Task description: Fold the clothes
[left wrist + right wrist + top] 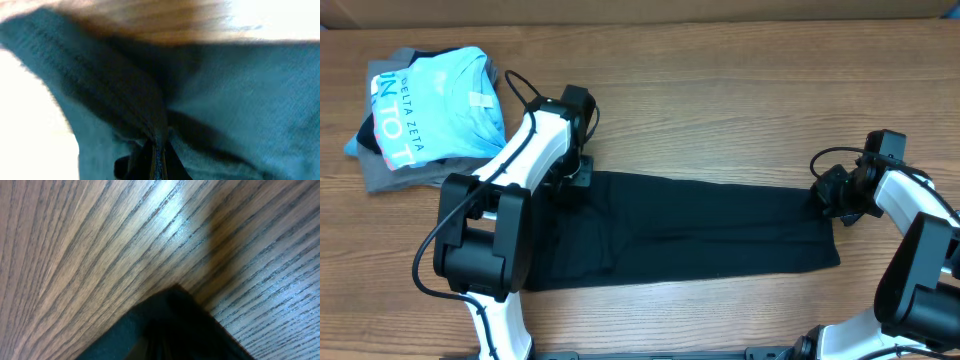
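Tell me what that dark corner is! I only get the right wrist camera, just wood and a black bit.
Observer: It's one corner of a long black garment stretched across the table.
Operator: Is the other arm holding it too?
Observer: Yes, the left wrist view shows the left gripper pinching a fold of it.
Operator: Any more clothes?
Observer: A folded light blue shirt lies on a grey shirt at the table's left end.

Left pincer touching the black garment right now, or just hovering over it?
Touching. Left wrist view: the left pincer is shut on a raised ridge of the black garment, cloth gathering into it.
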Available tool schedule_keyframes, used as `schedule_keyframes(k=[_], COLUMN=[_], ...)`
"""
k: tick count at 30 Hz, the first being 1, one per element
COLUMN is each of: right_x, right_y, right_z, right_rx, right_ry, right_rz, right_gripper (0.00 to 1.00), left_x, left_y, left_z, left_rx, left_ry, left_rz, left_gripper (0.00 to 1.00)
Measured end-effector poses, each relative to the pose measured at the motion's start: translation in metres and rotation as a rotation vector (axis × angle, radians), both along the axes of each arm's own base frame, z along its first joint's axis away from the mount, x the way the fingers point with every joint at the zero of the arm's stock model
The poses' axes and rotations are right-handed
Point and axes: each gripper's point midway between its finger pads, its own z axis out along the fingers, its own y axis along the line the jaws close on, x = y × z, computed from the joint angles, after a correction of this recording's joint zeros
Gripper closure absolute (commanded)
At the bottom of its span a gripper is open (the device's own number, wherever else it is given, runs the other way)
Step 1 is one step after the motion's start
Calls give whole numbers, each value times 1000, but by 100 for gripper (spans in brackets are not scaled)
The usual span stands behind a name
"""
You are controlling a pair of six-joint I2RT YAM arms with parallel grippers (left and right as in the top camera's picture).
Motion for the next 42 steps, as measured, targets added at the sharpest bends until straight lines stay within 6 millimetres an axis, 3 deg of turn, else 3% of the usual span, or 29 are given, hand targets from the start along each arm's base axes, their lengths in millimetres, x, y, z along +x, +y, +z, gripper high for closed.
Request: schedule_keyframes(k=[8,14,18,20,22,29,37,42], right_x=[0,0,0,0,0,3,5,5], right_y=[0,0,0,0,0,2,6,11], right_z=[0,0,0,0,0,1,3,7], right_rx=[0,0,0,0,0,12,23,48], right_ry=[0,0,0,0,0,-13,-23,-23], right_rz=[0,0,0,0,0,1,9,55], right_gripper=[93,93,93,93,89,76,61,54], left_x=[18,7,0,-4,-7,-10,-21,-13], left_y=[22,56,69,72,73,74,81,84], left_z=[44,48,50,51,52,53,58,58], left_rx=[103,156,170,178,187,194,241,237], left_ry=[-47,1,32,44,57,67,104,59], left_rz=[57,151,191,203,204,208,229,254], left_gripper=[96,89,73,55,50,51,75,65])
